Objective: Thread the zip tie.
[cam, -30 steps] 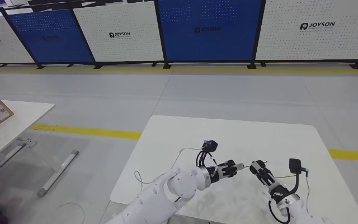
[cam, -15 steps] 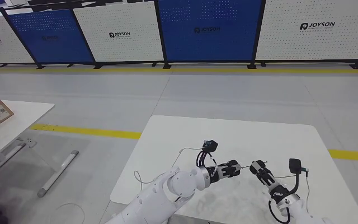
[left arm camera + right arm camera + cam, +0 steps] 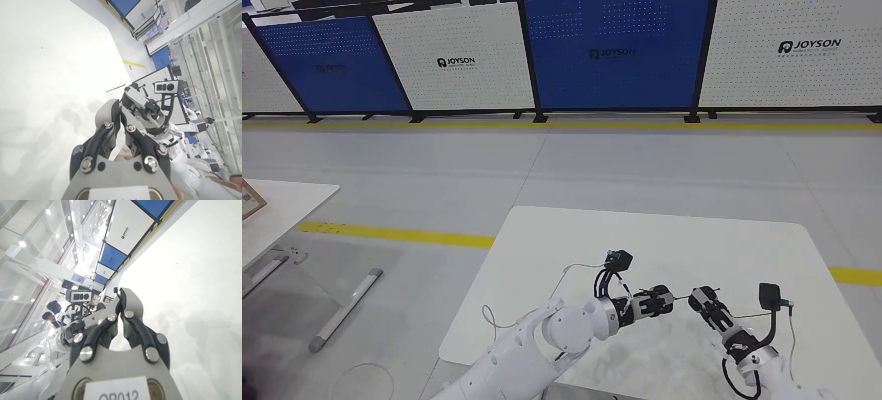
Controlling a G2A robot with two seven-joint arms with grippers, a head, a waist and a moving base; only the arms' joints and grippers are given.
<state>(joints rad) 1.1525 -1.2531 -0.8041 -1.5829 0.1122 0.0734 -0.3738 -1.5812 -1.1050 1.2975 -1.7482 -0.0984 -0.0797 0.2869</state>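
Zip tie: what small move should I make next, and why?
Probably ease the left claw closer to the right claw, lining it up with the zip tie. The right claw is shut on the tie, its black head poking past the tips; the shut left claw faces it across a gap. Whether the left claw holds the tail is unclear.

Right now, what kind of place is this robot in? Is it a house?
Probably a factory hall or robot test lab, not a house: there are blue and white pegboard walls, a yellow floor line, and more white robots in the background.
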